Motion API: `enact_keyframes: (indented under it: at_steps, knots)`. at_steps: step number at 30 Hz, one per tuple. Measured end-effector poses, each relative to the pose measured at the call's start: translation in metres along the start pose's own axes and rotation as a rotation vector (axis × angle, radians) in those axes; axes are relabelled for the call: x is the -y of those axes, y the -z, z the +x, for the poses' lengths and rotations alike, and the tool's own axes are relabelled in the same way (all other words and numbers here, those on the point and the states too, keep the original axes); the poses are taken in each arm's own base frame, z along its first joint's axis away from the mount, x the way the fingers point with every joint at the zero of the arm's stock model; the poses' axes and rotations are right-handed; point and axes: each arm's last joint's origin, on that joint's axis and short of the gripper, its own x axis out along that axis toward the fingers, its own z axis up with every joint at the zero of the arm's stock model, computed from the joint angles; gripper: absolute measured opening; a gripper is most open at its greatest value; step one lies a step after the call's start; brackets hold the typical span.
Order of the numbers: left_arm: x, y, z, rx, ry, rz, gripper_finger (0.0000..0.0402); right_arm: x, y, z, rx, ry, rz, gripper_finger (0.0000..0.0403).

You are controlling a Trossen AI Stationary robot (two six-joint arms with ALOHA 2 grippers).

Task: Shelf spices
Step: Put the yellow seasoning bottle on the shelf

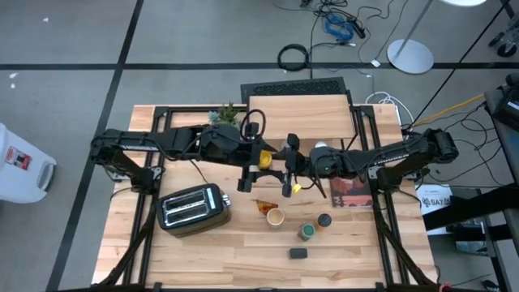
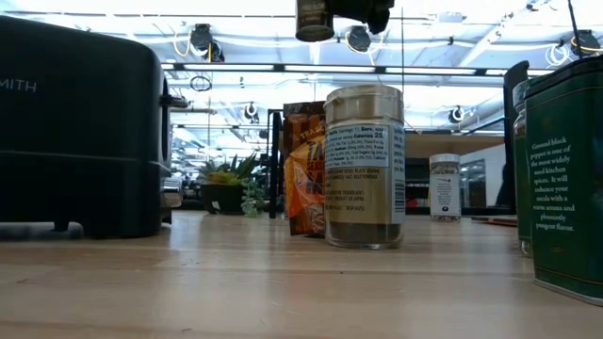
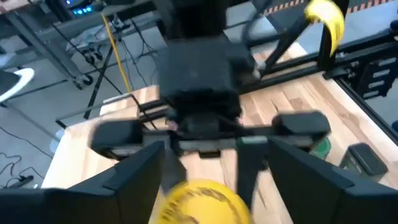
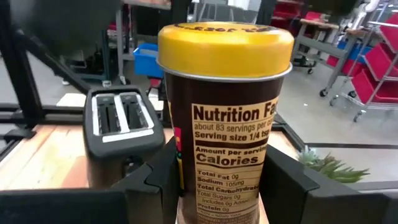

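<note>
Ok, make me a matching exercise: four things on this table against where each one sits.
1 black toaster
2 yellow-lidded brown jar
3 small black tin
4 green potted plant

a beside the light wood shelf, at its left corner
b in the jaws of the right gripper
c on the left half of the wooden table
d nearest the table edge farthest from the shelf

Pairs: 1c, 2b, 3d, 4a

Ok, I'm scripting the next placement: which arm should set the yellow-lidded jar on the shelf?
Right. The right gripper grips the yellow-lidded jar, held above the table just in front of the shelf. The left gripper hovers beside it; whether it carries anything is unclear.
</note>
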Motion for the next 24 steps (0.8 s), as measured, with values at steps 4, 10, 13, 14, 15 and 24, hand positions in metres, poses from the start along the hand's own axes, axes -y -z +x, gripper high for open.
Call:
enact_keyframes:
  at_steps: [4, 10, 13, 14, 15, 24]
  knots:
    - [0.0, 0.0, 0.0, -0.002, 0.0, 0.001, 0.0316, 0.0, -0.001, 0.0, 0.005, 0.008, 0.0, 0.0157]
    - [-0.003, -0.005, -0.016, 0.02, -0.04, 0.033, 0.032, 0.004, 0.0, 0.001, 0.001, 0.02, -0.008, 0.0157]
    - [-0.006, -0.011, -0.03, 0.061, -0.074, 0.039, 0.032, 0.009, 0.0, 0.002, -0.002, 0.032, -0.007, 0.0157]
    - [-0.007, -0.013, -0.036, 0.077, -0.081, 0.038, 0.0321, 0.011, 0.001, 0.003, -0.002, 0.038, -0.006, 0.0157]
    - [-0.008, -0.016, -0.043, 0.101, -0.09, 0.036, 0.0321, 0.013, 0.001, 0.003, -0.002, 0.045, -0.005, 0.0157]
    - [-0.012, -0.02, -0.082, 0.132, -0.121, 0.029, 0.0321, 0.055, -0.006, 0.003, 0.049, 0.014, 0.021, 0.0157]
